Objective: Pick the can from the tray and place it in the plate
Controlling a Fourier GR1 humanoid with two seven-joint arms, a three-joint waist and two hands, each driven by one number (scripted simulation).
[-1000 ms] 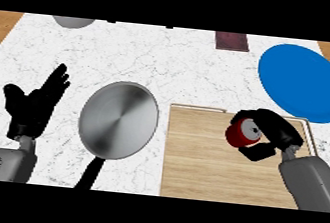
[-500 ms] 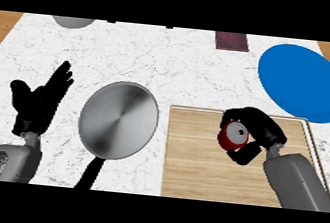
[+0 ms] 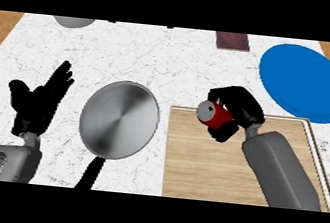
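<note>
Currently right robot hand grips can over tray; tilted, it may slip before the plate; left robot hand open.

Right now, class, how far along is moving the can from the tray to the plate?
Done: the right hand is curled round the red metal can. In hand: the can is at the far-left corner of the wooden tray, short of the round blue plate. Left: carry it to the plate and release.
</note>
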